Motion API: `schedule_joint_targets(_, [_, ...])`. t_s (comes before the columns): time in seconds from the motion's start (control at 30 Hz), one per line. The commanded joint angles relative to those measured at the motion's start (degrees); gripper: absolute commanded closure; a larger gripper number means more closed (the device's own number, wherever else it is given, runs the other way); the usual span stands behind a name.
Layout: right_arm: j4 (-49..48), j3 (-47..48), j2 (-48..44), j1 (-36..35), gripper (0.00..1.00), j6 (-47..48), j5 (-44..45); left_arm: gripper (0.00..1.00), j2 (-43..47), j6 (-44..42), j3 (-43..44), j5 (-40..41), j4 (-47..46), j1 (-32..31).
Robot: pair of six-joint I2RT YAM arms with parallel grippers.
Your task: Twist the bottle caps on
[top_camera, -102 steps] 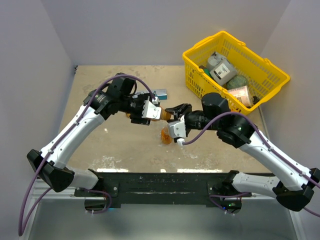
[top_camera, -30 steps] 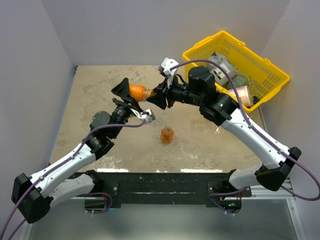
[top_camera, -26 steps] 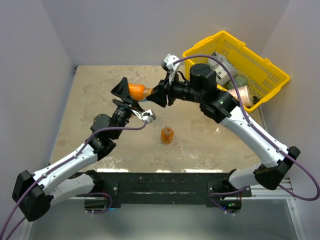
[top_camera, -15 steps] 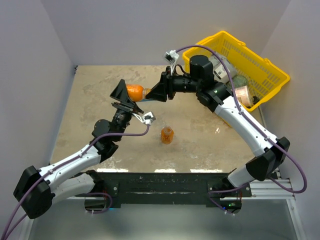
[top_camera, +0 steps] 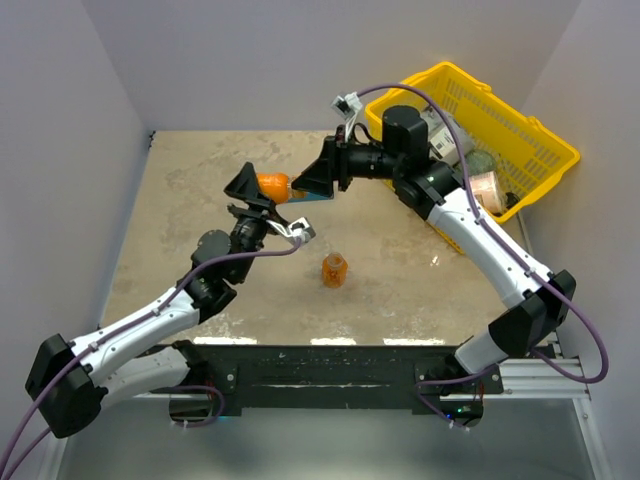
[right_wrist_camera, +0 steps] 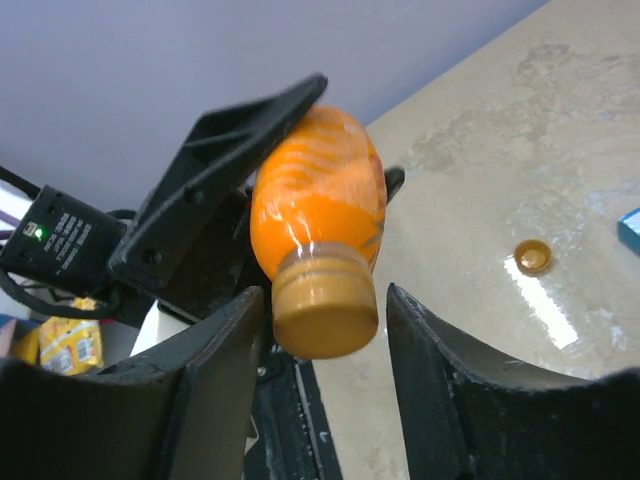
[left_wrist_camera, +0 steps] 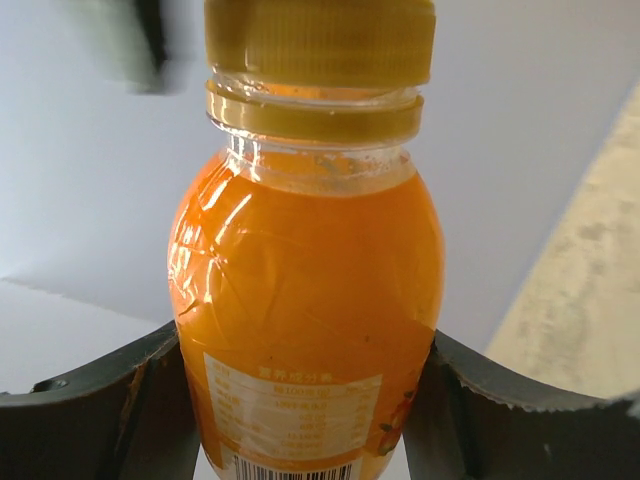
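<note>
My left gripper [top_camera: 262,193] [left_wrist_camera: 305,400] is shut on the body of an orange bottle [top_camera: 272,186] [left_wrist_camera: 305,280] [right_wrist_camera: 320,200], held in the air over the table's back middle with its neck pointing right. A brownish-orange cap [left_wrist_camera: 320,40] [right_wrist_camera: 322,305] sits on that neck. My right gripper [top_camera: 308,184] [right_wrist_camera: 325,300] stands open around the cap, with a gap showing at the right finger. A second small orange bottle [top_camera: 334,270] stands upright on the table below. A loose cap [right_wrist_camera: 531,256] lies on the table.
A yellow basket [top_camera: 545,150] with several items sits at the back right, just behind my right arm. The corner of a blue box [right_wrist_camera: 630,230] lies on the table near the loose cap. Grey walls close in the left, back and right.
Both arms have carried the bottle a little up and back from well above the table's middle. In the last half second the right jaws have spread away from the cap; the left grip has stayed as it was.
</note>
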State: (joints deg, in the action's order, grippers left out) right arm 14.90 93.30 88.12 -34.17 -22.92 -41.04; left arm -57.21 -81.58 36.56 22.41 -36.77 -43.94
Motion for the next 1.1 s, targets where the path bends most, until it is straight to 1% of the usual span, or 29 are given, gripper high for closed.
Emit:
schedule_joint_targets(0.0, [-3.5,6.2,-2.2,2.3,0.34,1.2,4.0,1.00,1.5,12.4,1.4,0.4,16.2,0.0])
schedule_joint_targets(0.03, [-3.0,7.4,-2.3,3.3,0.31,1.3,4.4,1.00,1.6,14.0,1.4,0.5,17.8,0.2])
schedule_joint_targets(0.07, [-1.7,8.7,-2.2,3.9,0.28,1.6,4.5,1.00,1.6,17.2,1.5,0.0,21.3,0.6])
schedule_joint_targets(0.1, [-0.7,11.6,-2.2,4.3,0.25,3.0,4.7,1.00,1.7,18.8,1.5,-0.4,22.4,0.8])
schedule_joint_targets(0.13, [0.3,12.9,-2.2,5.1,0.24,4.0,4.9,1.00,1.8,20.7,1.7,-0.8,23.4,1.2])
schedule_joint_targets(0.2, [1.9,14.5,-2.8,5.9,0.23,7.2,4.9,1.00,1.7,26.6,2.8,-3.4,28.2,2.7])
schedule_joint_targets(0.23, [2.5,14.4,-3.3,6.6,0.23,8.9,4.7,1.00,1.2,29.0,4.9,-5.1,30.1,3.5])
schedule_joint_targets(0.27, [3.2,13.7,-4.0,6.9,0.23,11.5,3.4,1.00,1.0,34.2,6.6,-11.3,35.4,5.9])
schedule_joint_targets(0.3, [3.6,11.1,-6.1,7.1,0.23,19.2,2.5,1.00,0.7,36.8,8.6,-16.0,39.3,7.4])
schedule_joint_targets(0.33, [4.5,9.6,-7.4,7.2,0.23,25.0,1.5,1.00,0.2,40.3,12.6,-21.0,42.3,9.0])
schedule_joint_targets(0.37, [7.6,7.9,-8.7,7.0,0.23,31.1,-0.9,1.00,0.0,41.2,14.3,-30.8,47.0,11.1])
schedule_joint_targets(0.4, [9.7,4.5,-10.1,7.1,0.24,43.9,-0.9,1.00,-0.1,41.3,15.8,-35.5,49.2,11.6])
schedule_joint_targets(0.43, [11.5,2.6,-12.3,7.1,0.24,48.9,-0.5,1.00,-0.1,40.1,18.4,-40.2,51.3,11.9])
schedule_joint_targets(0.47, [16.2,1.2,-13.1,7.0,0.25,53.8,0.3,1.00,-0.4,39.3,19.7,-48.1,55.5,12.0])
schedule_joint_targets(0.5, [19.9,0.1,-13.5,7.0,0.26,65.2,0.7,1.00,-0.9,38.4,21.1,-51.7,58.0,12.0])
schedule_joint_targets(0.53, [23.5,-0.2,-14.1,7.0,0.27,70.4,0.8,1.00,-3.0,37.6,24.9,-54.9,61.0,12.0])
schedule_joint_targets(0.57, [29.1,-0.6,-14.5,7.1,0.28,74.6,0.7,1.00,-4.6,36.3,27.2,-60.5,67.5,12.0])
schedule_joint_targets(0.6, [31.1,-1.3,-14.9,7.1,0.28,80.3,0.1,1.00,-8.3,35.5,32.0,-62.8,71.1,12.0])
schedule_joint_targets(0.63, [32.8,-1.6,-15.5,6.9,0.28,82.4,-0.3,1.00,-10.3,34.7,34.3,-64.9,74.5,12.0])
schedule_joint_targets(0.67, [35.1,-1.8,-16.4,6.6,0.27,84.0,-0.4,1.00,-12.1,32.8,36.4,-68.3,81.0,12.0])
schedule_joint_targets(0.7, [36.0,-2.1,-17.0,6.1,0.26,86.6,-0.4,1.00,-15.2,32.1,38.2,-69.6,83.4,12.0])
schedule_joint_targets(0.73, [37.0,-2.2,-17.4,4.7,0.25,88.4,-0.3,1.00,-16.3,31.9,40.7,-70.5,85.0,12.0])
schedule_joint_targets(0.8, [40.5,-2.6,-18.8,2.4,0.23,94.1,1.2,1.00,-17.9,31.8,42.1,-71.8,87.0,12.0])
schedule_joint_targets(0.83, [41.0,-2.9,-19.2,-0.3,0.23,95.2,3.2,1.00,-18.0,32.0,42.5,-71.9,87.0,12.0])
schedule_joint_targets(0.9, [40.8,-4.2,-20.7,-3.5,0.22,97.1,4.6,1.00,-18.1,32.5,42.5,-71.6,86.0,12.0])
schedule_joint_targets(1.07, [40.6,-4.8,-21.8,-7.1,0.22,98.7,5.9,1.00,-18.5,33.2,43.2,-71.2,86.3,12.0])
